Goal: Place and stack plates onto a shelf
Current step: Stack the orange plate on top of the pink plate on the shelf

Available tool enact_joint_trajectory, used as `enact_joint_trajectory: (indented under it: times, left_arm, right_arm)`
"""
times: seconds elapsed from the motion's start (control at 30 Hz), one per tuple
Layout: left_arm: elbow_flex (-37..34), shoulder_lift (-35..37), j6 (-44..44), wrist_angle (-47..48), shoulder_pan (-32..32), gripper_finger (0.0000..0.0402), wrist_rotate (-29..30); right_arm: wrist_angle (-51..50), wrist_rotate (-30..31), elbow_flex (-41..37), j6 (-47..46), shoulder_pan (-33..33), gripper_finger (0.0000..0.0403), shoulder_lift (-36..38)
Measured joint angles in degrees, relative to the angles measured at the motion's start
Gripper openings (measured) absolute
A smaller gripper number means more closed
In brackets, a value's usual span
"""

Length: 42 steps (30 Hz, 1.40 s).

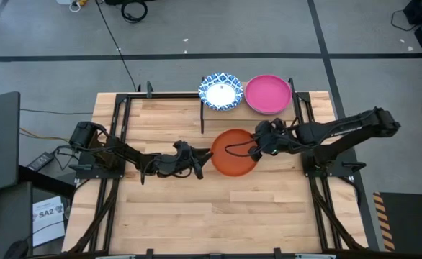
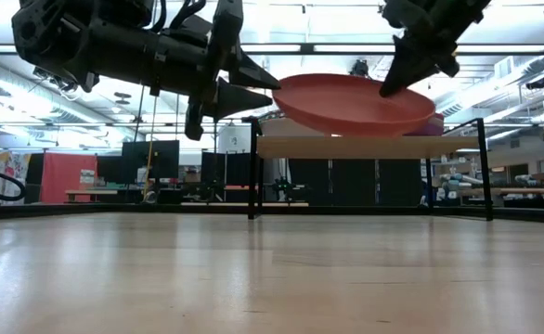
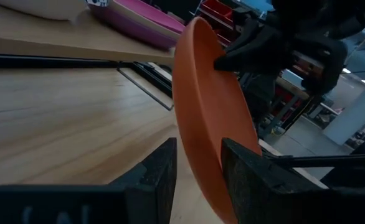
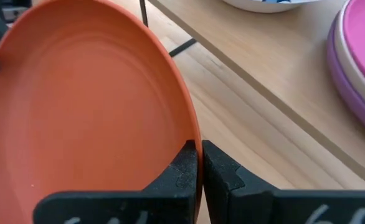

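Held in the air just before the shelf (image 1: pixel 297 101), the orange plate (image 1: pixel 234 152) looks light, stiff and slick, so its thin rim suits gripping: right gripper (image 4: pixel 199 163) fingers clamp it, left gripper (image 3: pixel 198 163) fingers straddle it apart.

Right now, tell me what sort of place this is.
Probably a robotics lab or workshop: a plank-wood table framed by black rails, cables trailing over a grey concrete floor, and workbenches under ceiling strip lights behind.

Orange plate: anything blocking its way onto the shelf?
Nothing visible. The orange plate hangs in front of the shelf, right gripper shut on its rim, left gripper open around the opposite rim. The pink plate stack and blue-rimmed plate occupy the shelf.
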<state>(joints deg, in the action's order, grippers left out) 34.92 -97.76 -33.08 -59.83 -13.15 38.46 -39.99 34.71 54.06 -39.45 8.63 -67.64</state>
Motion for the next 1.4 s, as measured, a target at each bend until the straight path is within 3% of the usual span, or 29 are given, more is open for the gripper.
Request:
enact_joint_trajectory:
  times: [0.4,0.63,1.03,1.4]
  left_arm:
    - [-0.09,0.04,0.29,0.39,-0.02,0.013,-10.27]
    - [-0.09,0.04,0.75,1.07,-0.02,0.013,-11.32]
    - [-0.09,0.04,0.77,1.57,0.0,0.013,-11.32]
    - [-0.09,0.04,0.79,1.61,0.0,0.013,-11.3]
  right_arm:
    - [-2.21,-1.4,0.07,-0.17,-0.21,0.0015,9.84]
    - [-2.25,-1.3,0.07,0.03,-2.19,0.0014,16.81]
    - [-2.22,1.1,0.07,2.12,-13.17,0.0014,25.68]
    - [-2.53,1.87,0.07,3.65,-24.96,0.0015,28.51]
